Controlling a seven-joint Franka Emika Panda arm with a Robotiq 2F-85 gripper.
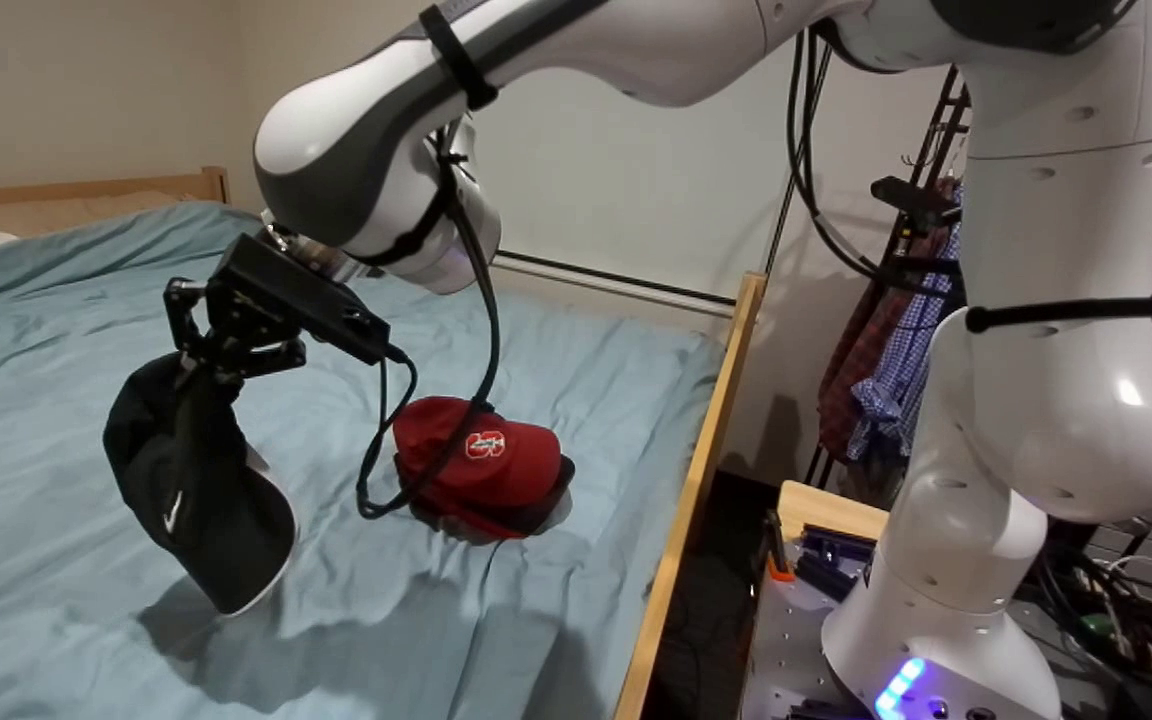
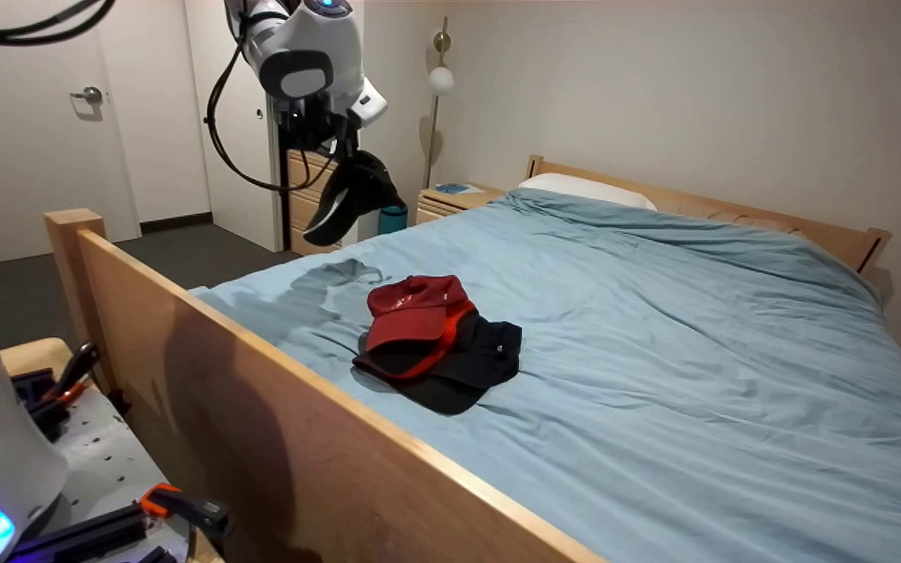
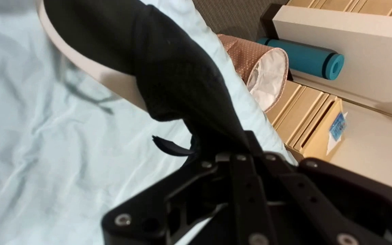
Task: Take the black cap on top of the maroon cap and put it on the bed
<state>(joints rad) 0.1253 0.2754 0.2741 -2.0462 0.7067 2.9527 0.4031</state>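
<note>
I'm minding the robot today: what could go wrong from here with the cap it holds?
The gripper holds the black cap above the bed; released this high, it might tumble. The wrist view shows the bed's edge near it, so it could slide off toward the dotted bin. In an exterior view a cable loop overlaps the maroon cap; lowering might snag it.

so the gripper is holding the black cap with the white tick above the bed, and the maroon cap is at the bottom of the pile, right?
Only the last part is wrong: an exterior view shows the maroon cap on top of the pile. The gripper is indeed holding the black cap above the bed.
</note>
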